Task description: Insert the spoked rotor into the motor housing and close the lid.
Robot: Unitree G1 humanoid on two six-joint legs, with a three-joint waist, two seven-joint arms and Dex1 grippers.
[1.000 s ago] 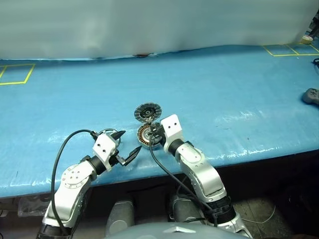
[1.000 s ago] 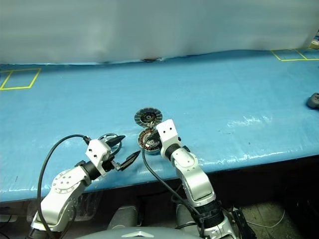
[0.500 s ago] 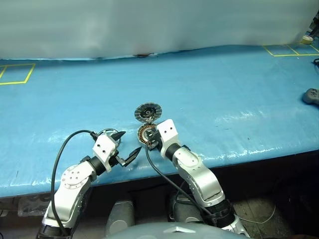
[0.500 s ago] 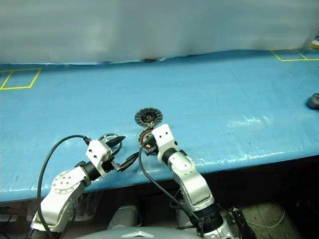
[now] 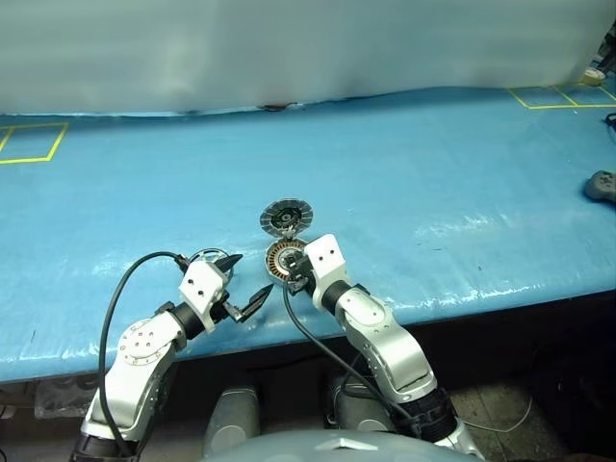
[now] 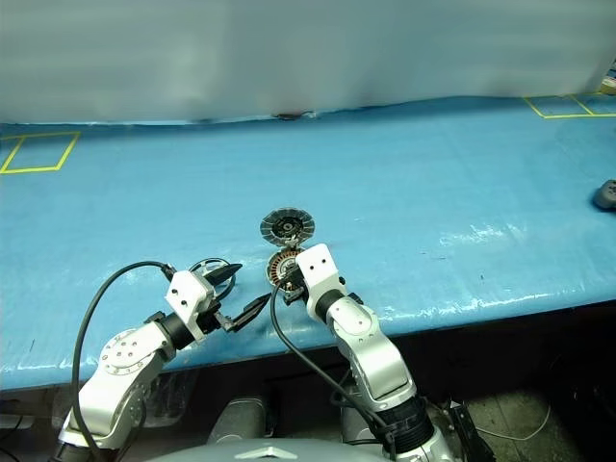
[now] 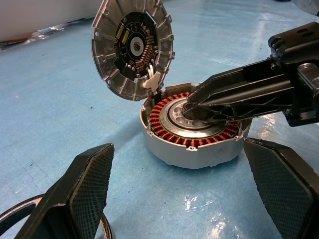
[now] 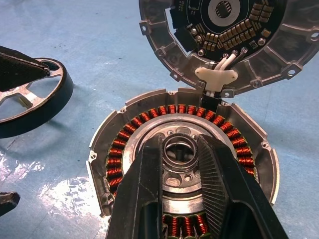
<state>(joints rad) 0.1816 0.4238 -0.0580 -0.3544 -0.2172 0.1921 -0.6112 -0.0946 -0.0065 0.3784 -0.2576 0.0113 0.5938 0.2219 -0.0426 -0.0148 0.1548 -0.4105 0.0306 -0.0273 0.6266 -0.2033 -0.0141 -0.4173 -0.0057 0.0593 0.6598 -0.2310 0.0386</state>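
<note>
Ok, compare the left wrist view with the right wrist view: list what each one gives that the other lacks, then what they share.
Left wrist view: the right end effector seen from the side, reaching over the hub of the motor housing, framed by the open left end effector.
Right wrist view: the spoked rotor with its spokes, lying on the blue table beside the housing.
Shared: the housing's copper windings and the lid standing open at the housing's far edge, inner face showing.
</note>
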